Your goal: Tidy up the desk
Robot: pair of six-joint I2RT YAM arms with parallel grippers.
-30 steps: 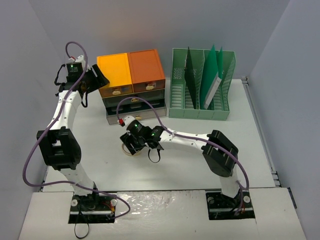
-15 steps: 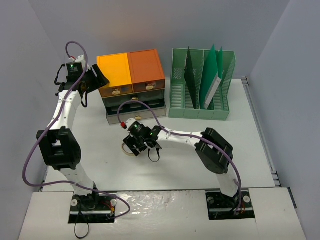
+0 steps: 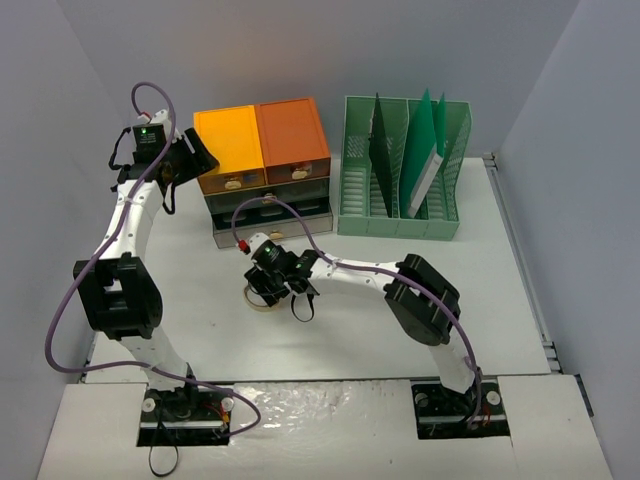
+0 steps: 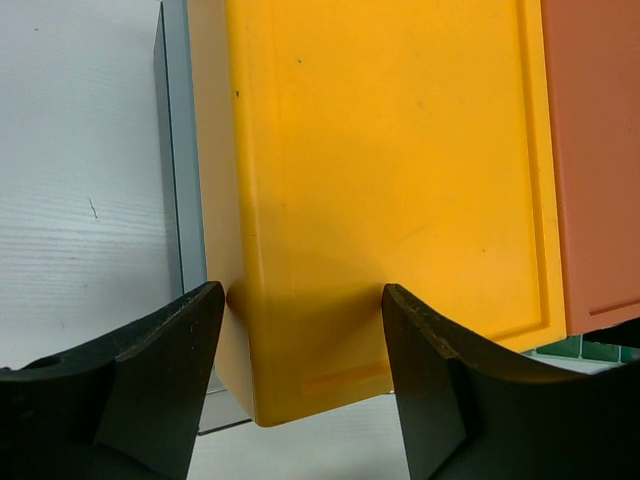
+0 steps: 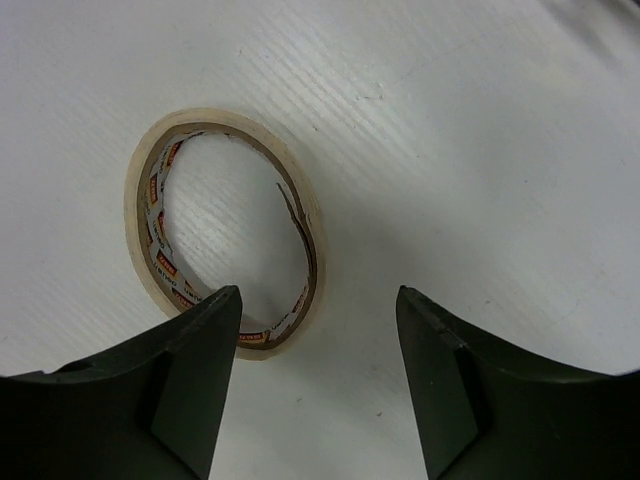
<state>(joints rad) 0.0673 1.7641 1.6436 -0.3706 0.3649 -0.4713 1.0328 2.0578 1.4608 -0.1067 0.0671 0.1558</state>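
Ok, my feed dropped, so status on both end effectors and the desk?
Left end effector open, straddling yellow drawer box corner. Right end effector open above tape roll, not gripping. Roll flat on desk, nothing seen blocking it.

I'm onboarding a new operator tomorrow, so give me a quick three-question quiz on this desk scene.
1. True or false: the right end effector is shut on the tape roll.
2. In its wrist view, what shows between the left end effector's fingers? A tape roll; B yellow drawer top; C green file rack.
3. Fill in: the tape roll lies flat on the ____.
Key: 1 false, it is open; 2 B; 3 desk.
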